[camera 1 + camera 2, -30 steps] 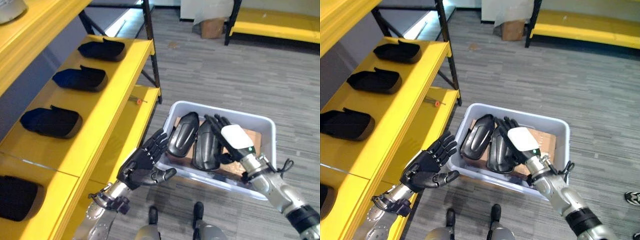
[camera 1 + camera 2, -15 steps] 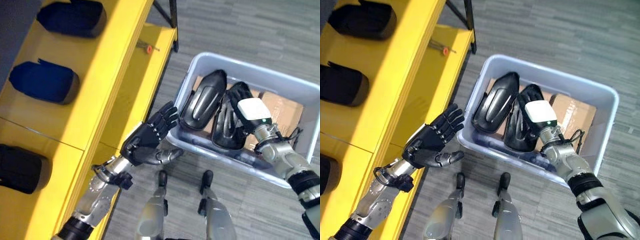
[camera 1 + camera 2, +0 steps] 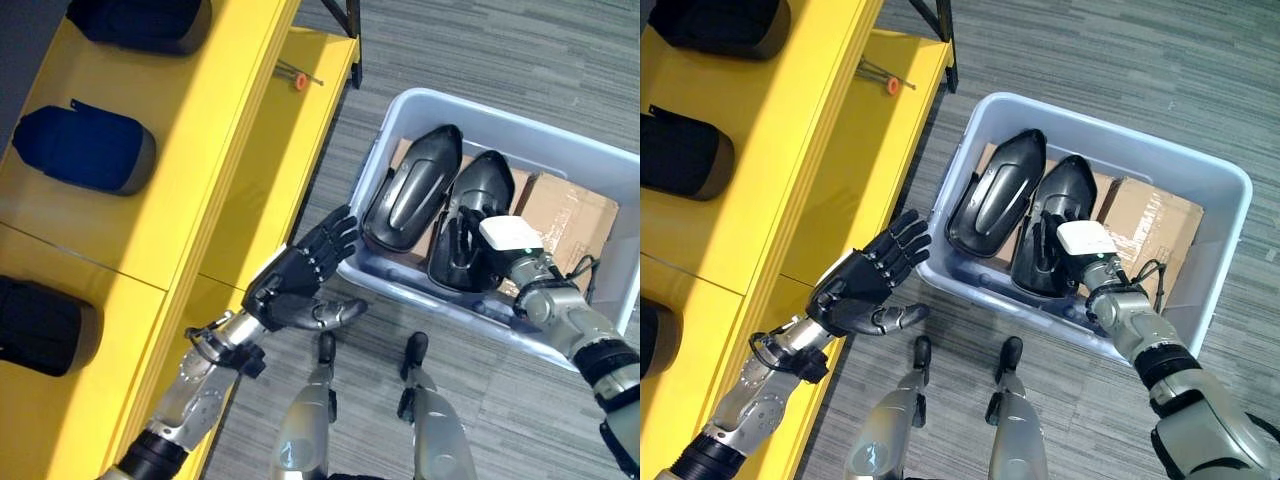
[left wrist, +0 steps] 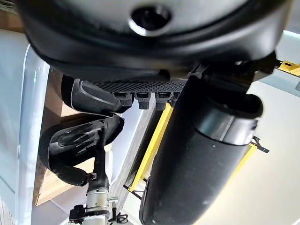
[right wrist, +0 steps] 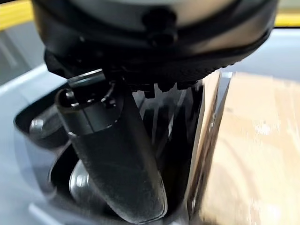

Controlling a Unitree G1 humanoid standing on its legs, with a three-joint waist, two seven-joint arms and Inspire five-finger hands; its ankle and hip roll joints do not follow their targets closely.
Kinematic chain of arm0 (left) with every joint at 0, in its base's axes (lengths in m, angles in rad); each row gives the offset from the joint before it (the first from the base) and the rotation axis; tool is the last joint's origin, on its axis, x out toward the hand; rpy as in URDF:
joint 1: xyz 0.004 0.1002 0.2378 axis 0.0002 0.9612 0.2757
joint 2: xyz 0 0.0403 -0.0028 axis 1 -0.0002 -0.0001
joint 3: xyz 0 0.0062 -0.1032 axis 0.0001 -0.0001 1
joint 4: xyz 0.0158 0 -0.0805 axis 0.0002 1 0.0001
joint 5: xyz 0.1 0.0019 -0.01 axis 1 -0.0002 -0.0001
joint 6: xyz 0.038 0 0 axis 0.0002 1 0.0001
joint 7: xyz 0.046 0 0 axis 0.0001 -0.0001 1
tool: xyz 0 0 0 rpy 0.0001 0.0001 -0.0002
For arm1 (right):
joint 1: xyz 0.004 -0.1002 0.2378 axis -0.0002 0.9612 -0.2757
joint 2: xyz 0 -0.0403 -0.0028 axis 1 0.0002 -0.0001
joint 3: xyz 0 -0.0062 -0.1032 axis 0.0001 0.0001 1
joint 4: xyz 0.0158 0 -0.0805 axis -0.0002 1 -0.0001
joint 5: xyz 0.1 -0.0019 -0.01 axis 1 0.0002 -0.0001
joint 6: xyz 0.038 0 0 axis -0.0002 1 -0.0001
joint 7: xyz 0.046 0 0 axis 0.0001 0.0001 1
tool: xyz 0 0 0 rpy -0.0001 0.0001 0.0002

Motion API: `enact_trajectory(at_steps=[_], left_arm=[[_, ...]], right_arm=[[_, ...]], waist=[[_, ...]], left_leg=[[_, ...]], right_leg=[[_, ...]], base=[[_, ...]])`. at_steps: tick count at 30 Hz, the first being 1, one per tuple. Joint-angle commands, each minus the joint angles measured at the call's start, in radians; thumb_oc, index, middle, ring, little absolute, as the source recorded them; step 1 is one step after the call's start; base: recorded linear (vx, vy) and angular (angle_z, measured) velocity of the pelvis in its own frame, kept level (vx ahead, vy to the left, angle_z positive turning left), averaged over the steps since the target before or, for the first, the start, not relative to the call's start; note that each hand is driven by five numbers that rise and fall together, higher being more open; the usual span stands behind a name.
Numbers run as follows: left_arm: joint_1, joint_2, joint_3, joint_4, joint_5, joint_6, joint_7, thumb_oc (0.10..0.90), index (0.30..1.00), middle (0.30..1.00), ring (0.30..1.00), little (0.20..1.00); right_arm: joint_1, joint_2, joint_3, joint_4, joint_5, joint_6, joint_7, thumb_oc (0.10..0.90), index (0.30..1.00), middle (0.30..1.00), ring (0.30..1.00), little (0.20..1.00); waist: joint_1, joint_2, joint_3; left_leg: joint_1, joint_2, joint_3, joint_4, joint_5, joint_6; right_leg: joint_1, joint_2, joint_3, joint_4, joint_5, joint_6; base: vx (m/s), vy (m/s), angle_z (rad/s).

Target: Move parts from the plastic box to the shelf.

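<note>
Fingers of our right hand (image 3: 1087, 243) clasp a black part (image 3: 1052, 240) in the plastic box (image 3: 1215, 180); to its left, our left hand (image 3: 862, 283) hangs spread.

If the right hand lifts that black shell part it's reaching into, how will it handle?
The black shell part looks like rigid moulded plastic, so it should probably keep its shape. It appears hollow, so likely light for its bulk. Its glossy curved surface may slip against the right hand, and it could nudge the neighbouring part.

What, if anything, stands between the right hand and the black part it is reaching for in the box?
Nothing visible does. The right hand is already down inside the box, its fingers on the nearer black part. The second part lies beside it, not in the way.
</note>
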Motion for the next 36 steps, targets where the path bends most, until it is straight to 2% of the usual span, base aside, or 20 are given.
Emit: enact_trajectory(at_steps=[1, 8, 10, 17, 19, 23, 24, 27, 31, 33, 35, 36], left_arm=[[-0.012, 0.009, 0.029, -0.131, 0.005, -0.058, -0.046, 0.9, 1.0, 1.0, 1.0, 1.0], [-0.014, 0.019, 0.038, -0.127, 0.015, -0.038, -0.059, 0.9, 1.0, 1.0, 1.0, 1.0], [-0.009, 0.027, 0.045, -0.122, 0.042, -0.06, -0.06, 0.9, 1.0, 1.0, 1.0, 1.0], [0.005, 0.057, 0.066, -0.128, 0.038, -0.051, -0.076, 0.9, 1.0, 1.0, 1.0, 1.0], [0.011, 0.063, 0.076, -0.133, 0.03, -0.041, -0.089, 0.9, 1.0, 1.0, 1.0, 1.0], [0.015, 0.075, 0.077, -0.141, 0.012, -0.045, -0.099, 0.9, 1.0, 1.0, 1.0, 1.0], [0.018, 0.076, 0.073, -0.143, -0.006, -0.037, -0.11, 0.9, 1.0, 1.0, 1.0, 1.0], [0.027, 0.075, 0.07, -0.153, -0.006, -0.034, -0.139, 0.9, 1.0, 1.0, 1.0, 1.0], [0.043, 0.076, 0.066, -0.168, -0.014, -0.031, -0.154, 0.9, 1.0, 1.0, 1.0, 1.0], [0.043, 0.068, 0.065, -0.17, -0.01, -0.029, -0.151, 0.9, 1.0, 1.0, 1.0, 1.0], [0.045, 0.069, 0.066, -0.175, -0.01, -0.028, -0.143, 0.9, 1.0, 1.0, 1.0, 1.0], [0.049, 0.067, 0.063, -0.172, -0.015, -0.034, -0.126, 0.9, 1.0, 1.0, 1.0, 1.0]], right_arm=[[-0.126, -0.057, 0.046, -0.01, 0.06, -0.002, 0.076, 0.9, 1.0, 1.0, 1.0, 1.0], [-0.172, -0.057, 0.079, 0.079, 0.077, 0.013, 0.067, 0.9, 1.0, 1.0, 1.0, 1.0], [-0.19, -0.055, 0.084, 0.099, 0.054, 0.035, 0.087, 0.9, 1.0, 1.0, 1.0, 1.0], [-0.253, -0.061, 0.084, 0.192, 0.087, 0.121, 0.103, 0.9, 1.0, 1.0, 1.0, 1.0], [-0.257, -0.073, 0.07, 0.225, 0.056, 0.154, 0.069, 0.9, 1.0, 1.0, 1.0, 1.0], [-0.262, -0.089, 0.057, 0.257, 0.014, 0.176, 0.022, 0.9, 1.0, 1.0, 1.0, 1.0], [-0.27, -0.099, 0.056, 0.258, -0.049, 0.231, -0.025, 0.9, 1.0, 1.0, 1.0, 1.0], [-0.272, -0.105, 0.06, 0.261, -0.118, 0.322, -0.034, 0.9, 1.0, 1.0, 1.0, 1.0], [-0.273, -0.101, 0.045, 0.256, -0.133, 0.348, -0.025, 0.9, 1.0, 1.0, 1.0, 1.0], [-0.268, -0.097, 0.045, 0.253, -0.203, 0.385, -0.048, 0.9, 1.0, 1.0, 1.0, 1.0], [-0.261, -0.1, 0.048, 0.253, -0.213, 0.413, -0.071, 0.9, 1.0, 1.0, 1.0, 1.0], [-0.251, -0.1, 0.046, 0.251, -0.23, 0.464, -0.129, 0.9, 1.0, 1.0, 1.0, 1.0]], waist=[[0.005, -0.008, -0.01], [0.027, -0.003, -0.01], [0.036, 0.001, -0.01], [0.056, 0.021, -0.01], [0.058, 0.028, -0.01], [0.058, 0.034, -0.01], [0.056, 0.035, -0.01], [0.054, 0.036, -0.01], [0.051, 0.038, -0.01], [0.047, 0.038, -0.01], [0.045, 0.038, -0.01], [0.041, 0.038, -0.01]], left_leg=[[-0.048, -0.024, 0.061, 0.069, -0.06, 0.027], [-0.093, -0.027, 0.049, 0.086, -0.059, 0.027], [-0.119, -0.029, 0.048, 0.086, -0.053, 0.028], [-0.191, -0.036, 0.037, 0.115, -0.047, 0.027], [-0.215, -0.037, 0.035, 0.127, -0.045, 0.028], [-0.219, -0.038, 0.033, 0.127, -0.044, 0.028], [-0.217, -0.038, 0.034, 0.13, -0.047, 0.029], [-0.211, -0.037, 0.039, 0.128, -0.047, 0.029], [-0.191, -0.038, 0.038, 0.118, -0.049, 0.03], [-0.183, -0.036, 0.043, 0.111, -0.048, 0.029], [-0.178, -0.036, 0.043, 0.11, -0.048, 0.029], [-0.169, -0.035, 0.046, 0.105, -0.048, 0.03]], right_leg=[[-0.01, 0.017, 0.013, 0.222, -0.239, -0.016], [-0.05, 0.023, 0.002, 0.253, -0.25, -0.022], [-0.079, 0.026, 0.001, 0.263, -0.251, -0.022], [-0.154, 0.027, -0.007, 0.33, -0.275, -0.034], [-0.179, 0.026, -0.009, 0.352, -0.28, -0.036], [-0.184, 0.025, -0.008, 0.357, -0.282, -0.037], [-0.182, 0.023, -0.007, 0.359, -0.283, -0.036], [-0.177, 0.024, -0.004, 0.35, -0.277, -0.034], [-0.156, 0.025, 0.002, 0.326, -0.27, -0.032], [-0.147, 0.025, 0.006, 0.313, -0.264, -0.03], [-0.14, 0.025, 0.008, 0.306, -0.263, -0.029], [-0.133, 0.026, 0.011, 0.297, -0.259, -0.027]], base=[[0.0, -0.061, 0.01], [0.01, -0.081, 0.03], [-0.03, -0.1, 0.08], [-0.01, -0.064, 0.02], [-0.02, -0.059, 0.04], [0.0, 0.0, 0.0], [0.0, -0.008, 0.03], [-0.01, 0.0, 0.03], [0.0, 0.0, 0.0], [0.0, 0.017, 0.0], [0.0, 0.0, 0.0], [-0.03, 0.04, -0.04]])
